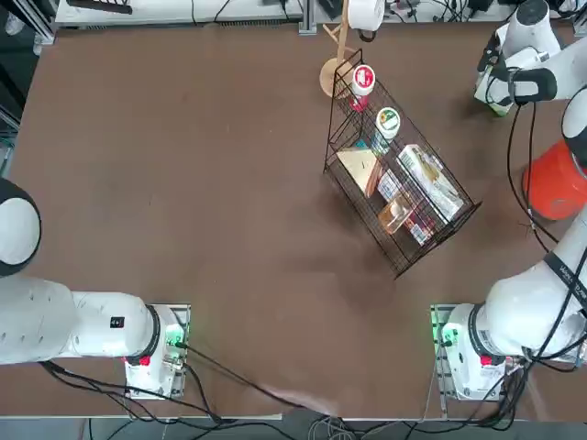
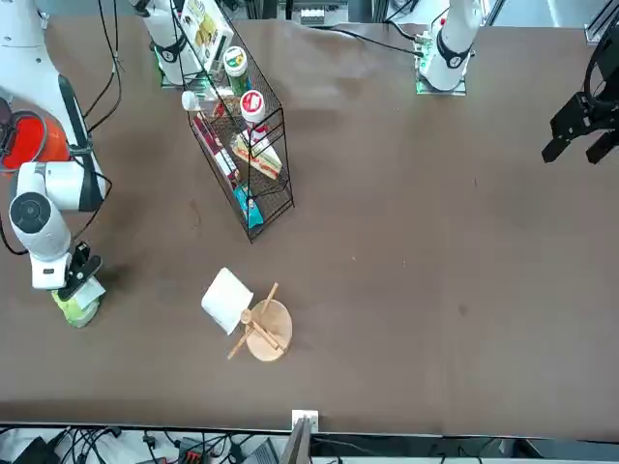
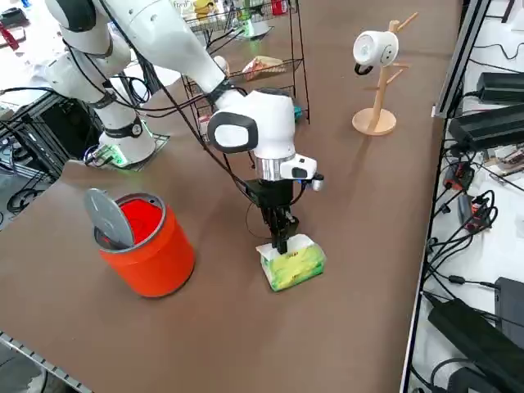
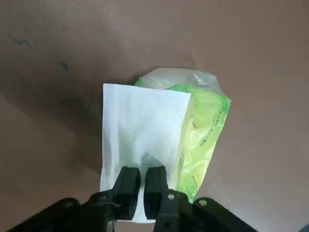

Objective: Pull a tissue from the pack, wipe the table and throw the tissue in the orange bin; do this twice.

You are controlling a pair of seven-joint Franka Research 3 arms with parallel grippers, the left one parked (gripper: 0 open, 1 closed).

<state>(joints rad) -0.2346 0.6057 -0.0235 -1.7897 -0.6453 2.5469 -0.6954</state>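
Step in hand: pulling a tissue from the pack (image 3: 292,262). Right hand (image 3: 282,237) pointing straight down over the green pack, which lies flat on the brown bench (image 3: 360,246) near its far right corner, just beside the orange bin (image 3: 146,246) but apart from it. In the wrist view, fingers (image 4: 128,186) drawn nearly together on the near edge of a white tissue (image 4: 142,130) that covers most of the pack's top; closed on the tissue, by the look of it, with only a thin slit left between the pads. Tissue not yet drawn clear: flat against the pack, no lift visible. Judged from this, next move calls for a straight upward draw, slow enough that the sheet slips out of the slot without dragging the light pack along or tearing. After that, down to the bare bench for the wipe, then across to the bin, whose top stands open with a grey lid tipped inside. Likely an early stage of the task, though which of the two rounds cannot be told.
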